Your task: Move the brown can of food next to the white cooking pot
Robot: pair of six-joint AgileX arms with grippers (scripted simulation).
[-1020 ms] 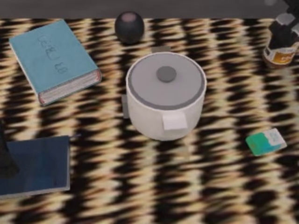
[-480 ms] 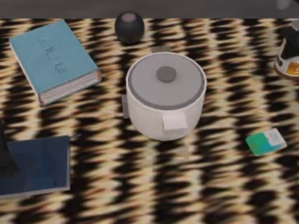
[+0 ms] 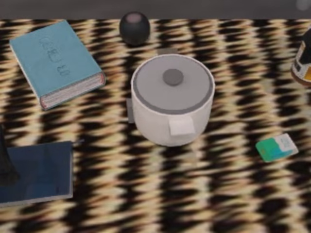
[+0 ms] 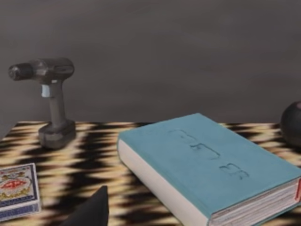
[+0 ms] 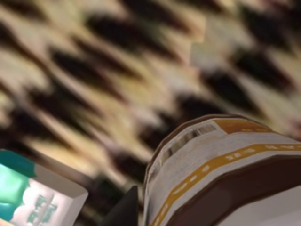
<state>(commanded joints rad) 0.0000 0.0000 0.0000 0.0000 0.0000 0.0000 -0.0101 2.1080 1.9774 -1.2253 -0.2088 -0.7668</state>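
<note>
The brown can of food [image 3: 302, 65] shows at the top view's far right edge, partly cut off and well to the right of the white cooking pot [image 3: 172, 99], which stands in the table's middle with its grey lid on. In the right wrist view the can [image 5: 211, 155] fills the near corner, off the cloth, with my right gripper [image 5: 202, 214] shut on it and one dark fingertip [image 5: 126, 209] against its side. The left arm [image 3: 4, 162] stays parked at the left edge, its one visible fingertip [image 4: 94, 209] holding nothing.
A teal book [image 3: 56, 63] lies back left and a dark grey ball [image 3: 134, 28] sits behind the pot. A dark blue book [image 3: 39, 172] is front left, a green-and-white box [image 3: 277, 147] right of the pot. A drill [image 4: 49, 101] and a card box [image 4: 16, 190] show in the left wrist view.
The right gripper has carried the can to the right, from inside the picture to its right edge. The pot and the left arm have not moved.
</note>
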